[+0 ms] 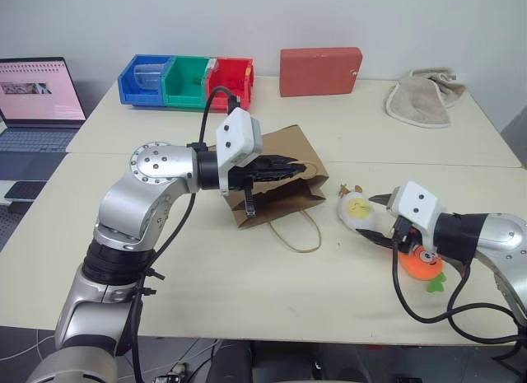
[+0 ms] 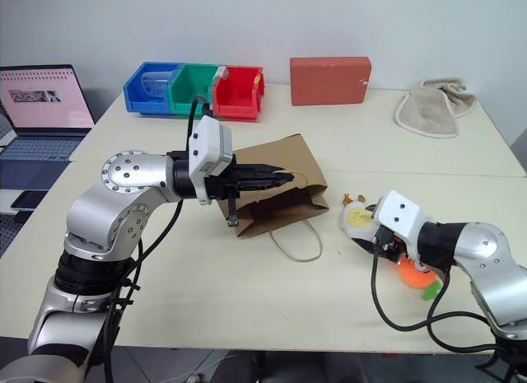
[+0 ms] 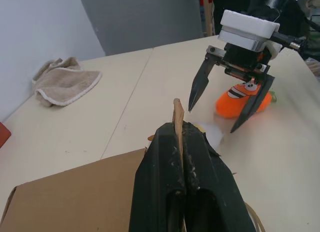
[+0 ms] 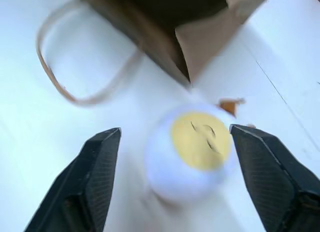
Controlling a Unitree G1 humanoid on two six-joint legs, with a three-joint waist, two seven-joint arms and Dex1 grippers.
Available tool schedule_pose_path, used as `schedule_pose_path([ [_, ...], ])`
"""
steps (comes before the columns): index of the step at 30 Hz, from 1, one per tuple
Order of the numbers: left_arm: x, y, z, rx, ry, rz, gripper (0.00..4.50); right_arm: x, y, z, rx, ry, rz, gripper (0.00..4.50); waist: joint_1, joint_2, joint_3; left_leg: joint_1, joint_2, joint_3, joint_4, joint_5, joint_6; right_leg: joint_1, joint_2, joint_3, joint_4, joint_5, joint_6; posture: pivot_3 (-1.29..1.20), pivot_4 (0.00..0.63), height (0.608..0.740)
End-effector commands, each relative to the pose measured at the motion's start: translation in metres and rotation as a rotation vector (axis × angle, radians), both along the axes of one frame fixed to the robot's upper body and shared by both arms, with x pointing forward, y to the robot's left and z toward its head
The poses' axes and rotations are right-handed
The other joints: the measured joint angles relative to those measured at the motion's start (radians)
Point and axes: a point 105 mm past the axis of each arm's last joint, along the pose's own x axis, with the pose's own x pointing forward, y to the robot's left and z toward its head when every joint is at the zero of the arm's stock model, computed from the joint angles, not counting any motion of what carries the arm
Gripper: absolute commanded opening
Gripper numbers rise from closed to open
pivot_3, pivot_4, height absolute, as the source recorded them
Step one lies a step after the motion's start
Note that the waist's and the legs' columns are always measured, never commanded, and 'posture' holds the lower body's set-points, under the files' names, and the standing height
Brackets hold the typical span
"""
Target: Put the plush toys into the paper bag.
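White egg toy (image 4: 192, 152) lies between the open right hand's (image 4: 175, 179) fingers.

There are two plush toys: one white egg (image 1: 359, 212) with a yellow face and one orange carrot (image 1: 422, 263), both on the table. One brown paper bag (image 2: 284, 185) lies there, and it carries two loop handles, one lying flat on the tabletop (image 2: 300, 241) and one pinched near the bag's mouth (image 3: 177, 123). At the far edge stand three storage bins side by side: one blue (image 1: 146, 81), one green (image 1: 186, 81), one red (image 1: 230, 81). There is one red rectangular block (image 1: 320, 71), one beige towel (image 1: 425, 95) and one laptop (image 1: 37, 103). A few small brownish bits, perhaps two or three, at the egg's edge are parts of the toy; they are too small to count surely.
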Motion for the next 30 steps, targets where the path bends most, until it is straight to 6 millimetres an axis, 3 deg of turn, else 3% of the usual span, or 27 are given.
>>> schedule_pose_path([
  [1, -0.006, -0.001, 0.010, -0.012, -0.048, -0.020, 0.00, 0.007, -0.007, -0.013, -0.133, -0.069, 0.033, 3.44, 0.001, 0.000, 0.000, 0.000, 0.000, 0.000, 0.000, 0.000, 0.000, 0.000, 0.000, 0.000, 0.000, 0.000, 0.000, 0.00, 0.150, 0.740],
  [4, -0.007, 0.000, 0.012, -0.023, -0.045, -0.012, 0.00, 0.006, 0.001, -0.020, -0.093, -0.052, 0.065, 3.44, 0.003, 0.000, 0.000, -0.001, -0.001, 0.000, 0.000, 0.000, 0.000, 0.000, 0.000, 0.000, 0.000, 0.000, 0.000, 0.00, 0.150, 0.740],
  [7, -0.006, 0.003, 0.011, -0.014, -0.045, -0.002, 0.00, 0.011, -0.002, -0.027, -0.164, -0.083, 0.074, 2.87, 0.003, 0.000, 0.000, -0.001, -0.001, 0.000, 0.000, 0.000, 0.000, 0.000, 0.000, 0.000, 0.000, 0.000, 0.000, 0.00, 0.150, 0.740],
  [15, -0.005, 0.004, 0.012, -0.017, -0.046, 0.005, 0.00, 0.026, -0.005, -0.028, -0.178, -0.133, 0.045, 0.03, 0.003, 0.000, 0.000, -0.001, -0.001, -0.001, 0.003, 0.000, 0.000, 0.001, 0.000, 0.000, 0.000, 0.000, 0.000, 0.00, 0.150, 0.740],
  [22, -0.004, 0.005, 0.013, -0.025, -0.042, 0.009, 0.00, 0.014, -0.002, -0.002, -0.116, -0.101, 0.123, 0.01, 0.003, 0.000, 0.000, -0.001, -0.001, -0.001, 0.003, 0.000, 0.000, 0.001, 0.000, 0.000, 0.000, 0.001, 0.001, 0.00, 0.150, 0.740],
  [28, 0.000, 0.004, 0.018, -0.050, -0.045, 0.014, 0.00, -0.037, 0.033, 0.037, 0.073, 0.121, 0.369, 0.01, 0.004, 0.000, 0.000, -0.001, -0.001, -0.002, 0.003, 0.000, 0.000, 0.001, 0.000, 0.000, 0.000, 0.001, 0.001, 0.00, 0.150, 0.740],
  [30, 0.000, 0.002, 0.019, -0.054, -0.046, 0.010, 0.00, -0.042, 0.047, 0.042, 0.104, 0.135, 0.416, 0.01, 0.004, 0.000, 0.000, -0.001, 0.000, -0.002, 0.003, 0.000, 0.000, 0.001, 0.000, -0.001, 0.000, 0.001, 0.001, 0.00, 0.150, 0.740],
])
